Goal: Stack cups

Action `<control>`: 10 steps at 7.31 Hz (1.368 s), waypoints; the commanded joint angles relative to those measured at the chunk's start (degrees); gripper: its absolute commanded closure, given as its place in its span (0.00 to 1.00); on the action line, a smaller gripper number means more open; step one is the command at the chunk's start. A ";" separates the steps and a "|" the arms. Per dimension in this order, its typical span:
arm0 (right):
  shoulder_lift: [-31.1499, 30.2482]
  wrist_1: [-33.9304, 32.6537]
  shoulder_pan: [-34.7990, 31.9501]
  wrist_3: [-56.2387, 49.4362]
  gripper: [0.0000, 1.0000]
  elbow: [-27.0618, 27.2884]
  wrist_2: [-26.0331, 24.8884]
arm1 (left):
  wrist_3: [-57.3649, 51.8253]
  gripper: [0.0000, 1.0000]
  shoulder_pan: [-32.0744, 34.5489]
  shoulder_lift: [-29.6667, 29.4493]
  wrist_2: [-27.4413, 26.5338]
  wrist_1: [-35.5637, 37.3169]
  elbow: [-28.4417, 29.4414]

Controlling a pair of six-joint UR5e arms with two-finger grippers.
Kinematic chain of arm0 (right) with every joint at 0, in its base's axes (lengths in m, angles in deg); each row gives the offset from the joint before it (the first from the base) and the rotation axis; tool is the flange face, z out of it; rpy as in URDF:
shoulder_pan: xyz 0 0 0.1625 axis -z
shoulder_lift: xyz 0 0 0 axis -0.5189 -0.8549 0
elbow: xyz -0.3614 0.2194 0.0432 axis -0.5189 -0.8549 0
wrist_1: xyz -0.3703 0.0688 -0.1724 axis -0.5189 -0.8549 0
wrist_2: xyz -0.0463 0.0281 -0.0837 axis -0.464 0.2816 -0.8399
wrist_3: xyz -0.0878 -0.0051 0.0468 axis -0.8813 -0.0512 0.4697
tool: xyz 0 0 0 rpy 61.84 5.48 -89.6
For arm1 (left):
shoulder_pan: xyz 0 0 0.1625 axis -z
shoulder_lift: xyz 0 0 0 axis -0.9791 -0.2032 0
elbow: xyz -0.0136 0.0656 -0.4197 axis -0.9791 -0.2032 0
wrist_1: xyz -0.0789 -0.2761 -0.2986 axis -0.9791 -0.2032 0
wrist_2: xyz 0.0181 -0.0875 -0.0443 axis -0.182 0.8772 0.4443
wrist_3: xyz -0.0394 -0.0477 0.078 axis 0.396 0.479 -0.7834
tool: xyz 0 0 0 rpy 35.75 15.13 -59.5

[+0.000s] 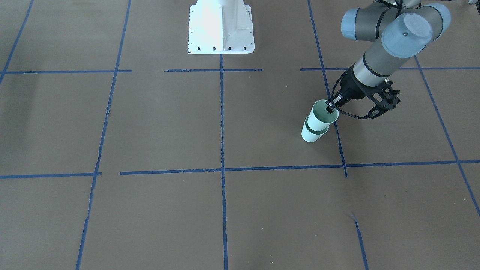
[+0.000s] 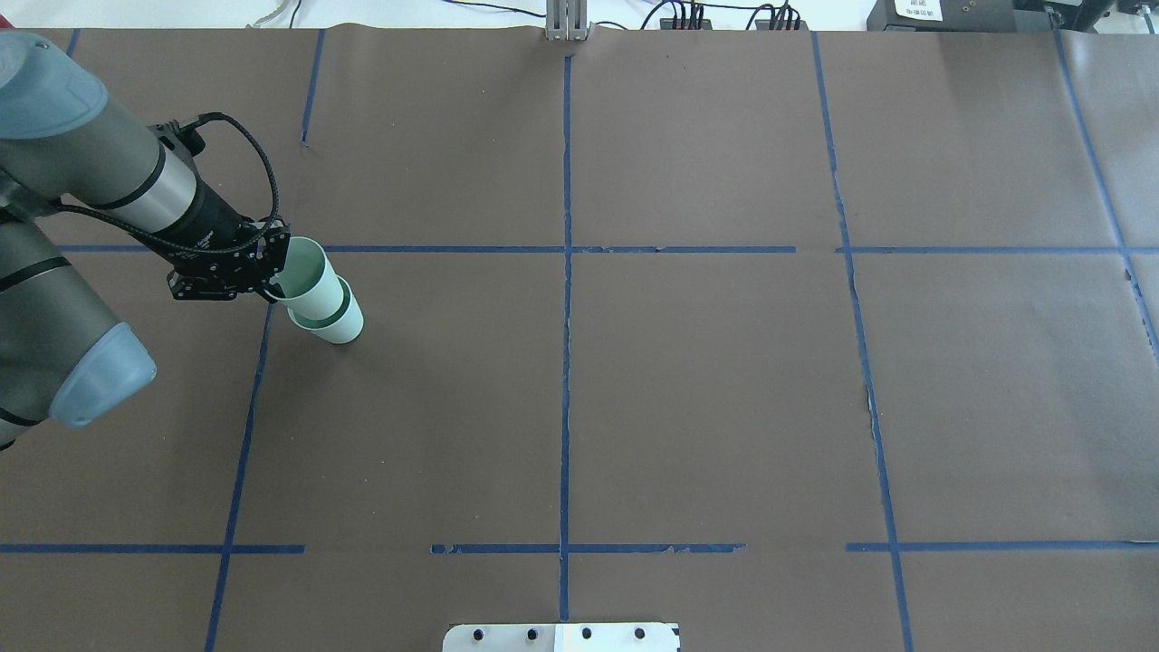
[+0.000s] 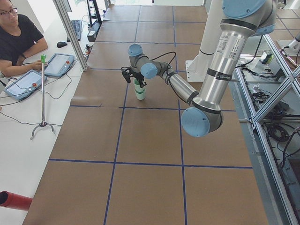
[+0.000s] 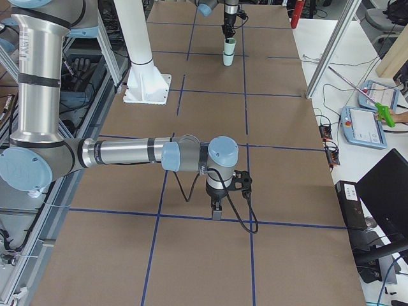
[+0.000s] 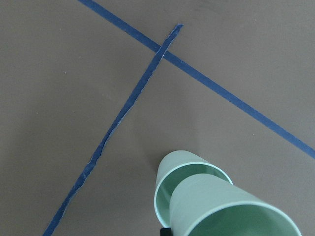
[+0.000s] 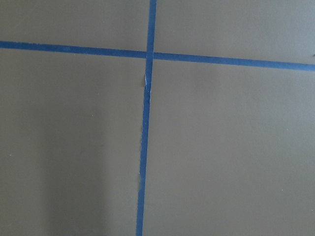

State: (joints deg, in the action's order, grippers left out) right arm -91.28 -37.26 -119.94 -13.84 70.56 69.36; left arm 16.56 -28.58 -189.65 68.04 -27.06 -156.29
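Inside the lower cup [image 1: 312,135], upper cup [image 1: 321,118] half-sunk, rim pinched by left gripper [image 1: 331,107]; both upright, mouths up.

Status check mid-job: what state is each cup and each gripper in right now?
upper cup: held at its rim, partly seated inside the lower cup.
lower cup: upright on the table.
left gripper: shut on the upper cup's rim.
right gripper: far from the cups; open or shut cannot be told.
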 commanded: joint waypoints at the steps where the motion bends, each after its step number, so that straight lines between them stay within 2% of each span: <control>1: 0.00 -0.02 0.00 0.00 0.00 0.00 0.00 | -0.06 0.63 -0.04 0.00 0.00 0.00 0.00; 2: 0.00 -0.02 0.00 0.00 0.00 0.00 0.00 | -0.23 0.46 -0.04 0.00 0.00 0.00 0.09; 5: 0.00 -0.02 0.00 0.00 0.00 0.00 0.00 | -1.28 0.46 0.66 0.96 0.00 0.00 -1.21; 7: 0.00 -0.02 0.00 0.00 0.00 0.00 0.00 | -13.96 0.46 3.28 9.97 0.09 -0.17 -5.60; 10: 0.00 -0.02 0.00 0.00 0.00 0.00 -0.09 | -43.11 0.44 19.60 23.43 0.61 -0.35 -7.47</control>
State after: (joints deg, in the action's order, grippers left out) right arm -91.28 -37.28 -119.94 -13.84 70.54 69.30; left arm -14.42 -15.20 -171.47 68.52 -27.38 -163.28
